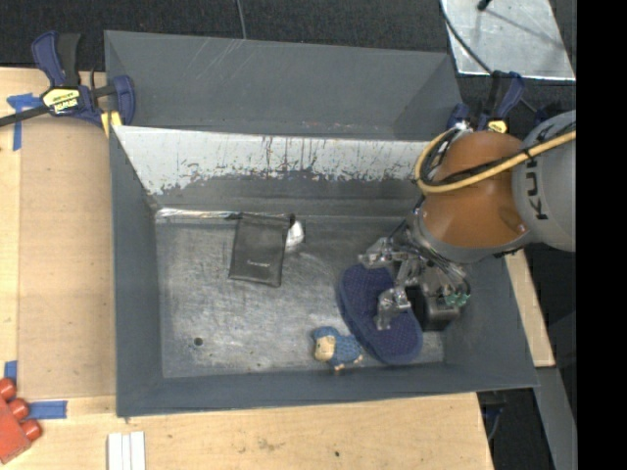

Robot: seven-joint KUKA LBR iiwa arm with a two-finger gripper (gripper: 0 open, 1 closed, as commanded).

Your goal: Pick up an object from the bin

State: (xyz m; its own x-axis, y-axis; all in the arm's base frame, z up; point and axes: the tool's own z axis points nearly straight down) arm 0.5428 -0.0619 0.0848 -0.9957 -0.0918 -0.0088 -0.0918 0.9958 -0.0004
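**Gripper down on the blue oval object at four o'clock**

Nearest, at five o'clock on the bin [137, 292] floor, lies a small toy figure [335, 347] with a pale head. It touches the dark blue, flat oval object at four o'clock. The gripper [395, 306] sits on top of that object; whether it is released or clenched cannot be told. The object looks flat and firm, so a grip across its edges should suit it best. Farther off, at ten o'clock, a flat dark packet [259, 249] lies with a white scrap [294, 231] beside it.
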